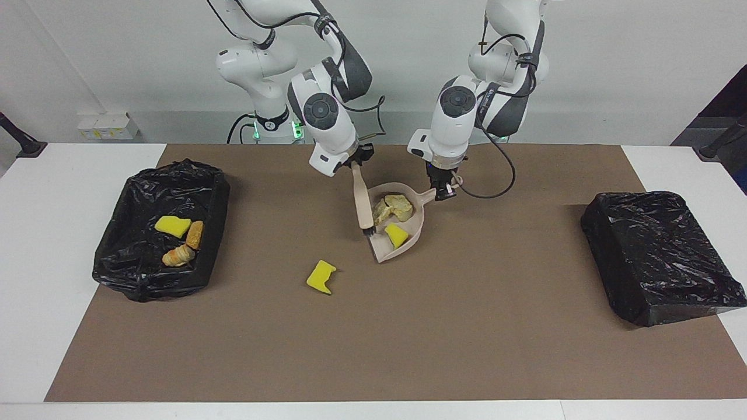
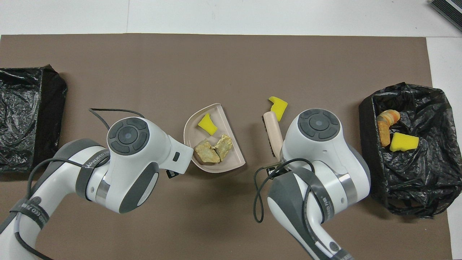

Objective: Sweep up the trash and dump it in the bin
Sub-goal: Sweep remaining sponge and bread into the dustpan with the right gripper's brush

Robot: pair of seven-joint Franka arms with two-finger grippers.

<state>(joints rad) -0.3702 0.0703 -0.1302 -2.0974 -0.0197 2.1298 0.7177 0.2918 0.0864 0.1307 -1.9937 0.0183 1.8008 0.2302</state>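
A plain pale grey-white wall runs along the top of the facing view, evenly lit and with no strong shadows. Below it stands the white desk, most of its top covered by a large brown paper mat. A small white box-like fitting sits at the foot of the wall toward the right arm's end. Dark objects cut into the frame edges at both ends.

left pincer clamped, right pincer clamped

arms: white shells | joints: dark grey bands | cables: black, looped | bases: green lights
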